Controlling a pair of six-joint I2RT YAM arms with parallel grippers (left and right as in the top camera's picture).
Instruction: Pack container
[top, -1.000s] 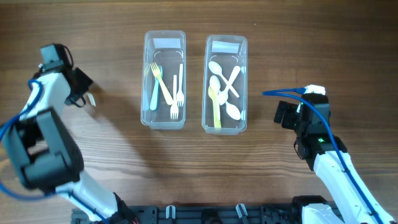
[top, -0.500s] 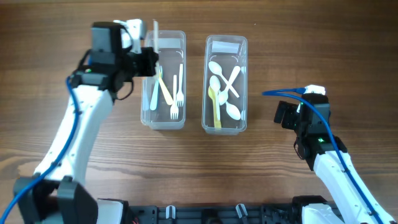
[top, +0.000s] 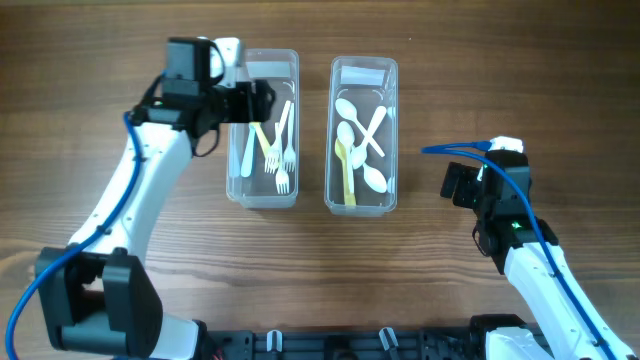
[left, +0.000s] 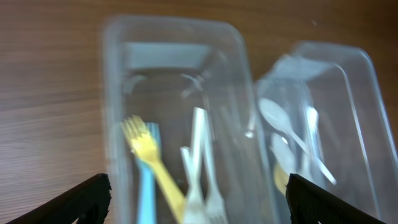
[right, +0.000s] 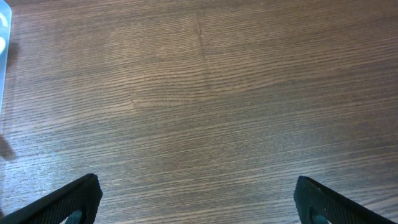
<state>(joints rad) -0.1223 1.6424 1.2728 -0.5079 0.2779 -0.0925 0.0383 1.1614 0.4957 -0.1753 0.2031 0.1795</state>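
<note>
Two clear containers stand side by side. The left container holds several forks: a yellow fork, a blue one and white ones. Spoons lie in the right container. My left gripper hovers over the far left part of the fork container, open, nothing between its fingers. My right gripper stands open over bare wood to the right of the spoon container.
The wooden table surrounds both containers. A blue cable arcs off the right arm. A corner of the spoon container shows at the left edge of the right wrist view.
The left arm swung in from the far left to above the fork container with a white fork, then opened; that fork now lies in the container. The right arm stayed still.
</note>
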